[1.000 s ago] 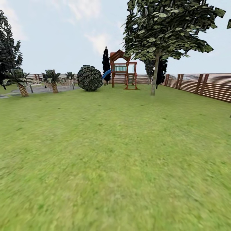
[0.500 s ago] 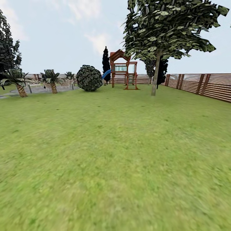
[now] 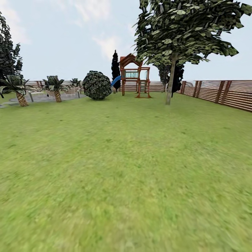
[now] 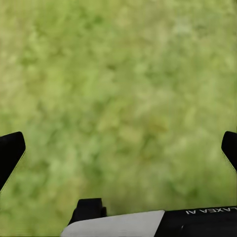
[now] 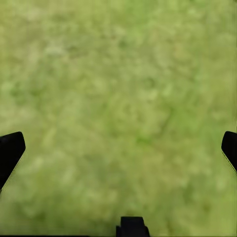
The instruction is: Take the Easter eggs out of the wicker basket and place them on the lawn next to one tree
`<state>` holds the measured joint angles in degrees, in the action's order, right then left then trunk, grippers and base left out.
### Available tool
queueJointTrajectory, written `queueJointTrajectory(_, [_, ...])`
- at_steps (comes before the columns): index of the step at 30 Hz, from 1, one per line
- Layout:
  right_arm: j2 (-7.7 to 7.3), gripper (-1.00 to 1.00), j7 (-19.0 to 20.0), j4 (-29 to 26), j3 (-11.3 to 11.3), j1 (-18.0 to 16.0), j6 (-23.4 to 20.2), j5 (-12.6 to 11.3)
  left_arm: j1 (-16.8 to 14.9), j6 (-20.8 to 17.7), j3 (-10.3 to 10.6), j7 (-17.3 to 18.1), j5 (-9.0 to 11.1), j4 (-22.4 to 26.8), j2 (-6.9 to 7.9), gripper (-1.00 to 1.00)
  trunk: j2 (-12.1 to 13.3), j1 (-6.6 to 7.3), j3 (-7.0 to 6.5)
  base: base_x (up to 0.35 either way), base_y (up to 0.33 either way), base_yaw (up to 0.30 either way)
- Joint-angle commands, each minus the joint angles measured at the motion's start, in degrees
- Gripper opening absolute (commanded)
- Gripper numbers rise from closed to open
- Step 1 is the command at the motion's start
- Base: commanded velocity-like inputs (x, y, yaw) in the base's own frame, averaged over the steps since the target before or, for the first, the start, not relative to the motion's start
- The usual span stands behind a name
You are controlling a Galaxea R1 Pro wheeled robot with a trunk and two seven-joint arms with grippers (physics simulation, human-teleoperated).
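Green lawn (image 3: pixel 126 168) fills the near ground in the head view, running to a brown slat fence (image 3: pixel 224 92) on the right. Far off, right of centre, stands a tree (image 3: pixel 170 80) with a pale bare trunk; a wooden play frame (image 3: pixel 134 75) lies to its left.

From the left wrist, the left gripper (image 4: pixel 118 148) hangs over bare grass, its fingers spread wide and empty.

From the right wrist, the right gripper (image 5: pixel 118 148) is likewise spread wide, holding nothing. Likely the robot is travelling, hands ready for later grasping.
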<state>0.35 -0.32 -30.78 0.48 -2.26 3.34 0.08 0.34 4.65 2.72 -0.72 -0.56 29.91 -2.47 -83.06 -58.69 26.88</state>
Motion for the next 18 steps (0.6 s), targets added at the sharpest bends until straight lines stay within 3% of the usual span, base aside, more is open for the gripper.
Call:
queueJointTrajectory(1, [0.00,1.00,0.0,0.0,0.0,0.0,0.2,0.0,0.0,0.1,0.1,-0.1,-0.1,0.1,0.01,1.00,0.0,-0.04,0.05,0.335,0.000,0.028])
queueJointTrajectory(18, [0.00,1.00,0.0,0.0,0.0,0.0,0.2,0.0,0.0,0.1,0.1,-0.1,-0.1,0.1,0.01,1.00,0.0,-0.04,0.05,0.335,0.000,0.033])
